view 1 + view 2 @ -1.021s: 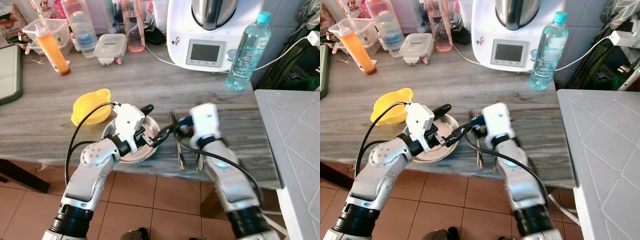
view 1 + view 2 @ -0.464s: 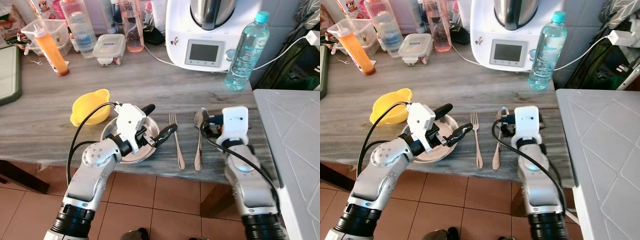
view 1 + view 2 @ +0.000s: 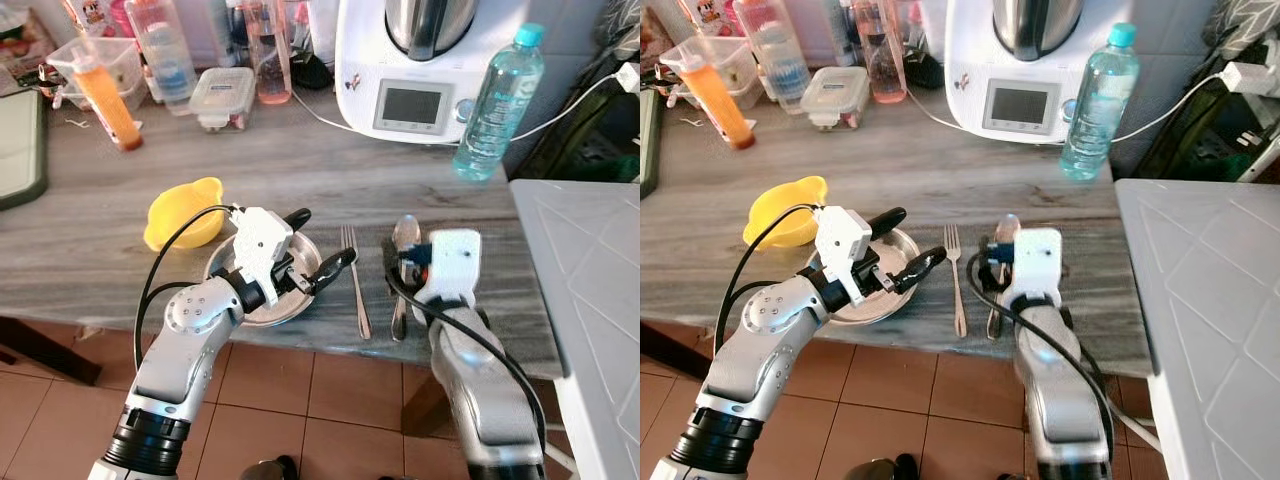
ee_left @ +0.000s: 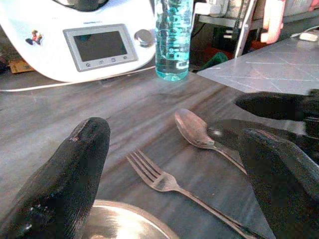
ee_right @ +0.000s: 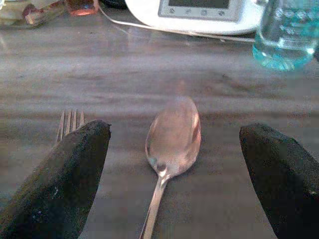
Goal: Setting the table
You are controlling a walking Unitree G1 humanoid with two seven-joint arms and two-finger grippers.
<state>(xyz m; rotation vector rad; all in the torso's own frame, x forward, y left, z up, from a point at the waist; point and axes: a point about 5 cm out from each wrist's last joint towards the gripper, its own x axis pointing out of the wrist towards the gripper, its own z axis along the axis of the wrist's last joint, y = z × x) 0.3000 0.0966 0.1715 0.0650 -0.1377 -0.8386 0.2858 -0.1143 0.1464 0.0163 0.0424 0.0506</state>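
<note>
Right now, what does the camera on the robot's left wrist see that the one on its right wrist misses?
The left wrist view alone takes in the rim of the metal plate, the fork's handle and the white table beyond. The right wrist view alone catches the foot of the pink bottle and looks straight down the spoon, which lies between the open fingers of the right tool. Both share the spoon, the fork's tines, the white kitchen machine, the blue water bottle and the grey wooden counter.

Silver metal fork point(image 3: 955, 277) lying on grey wood-grain table point(image 3: 940, 165), between round steel plate point(image 3: 872, 292) and silver spoon point(image 3: 1002, 240).
</note>
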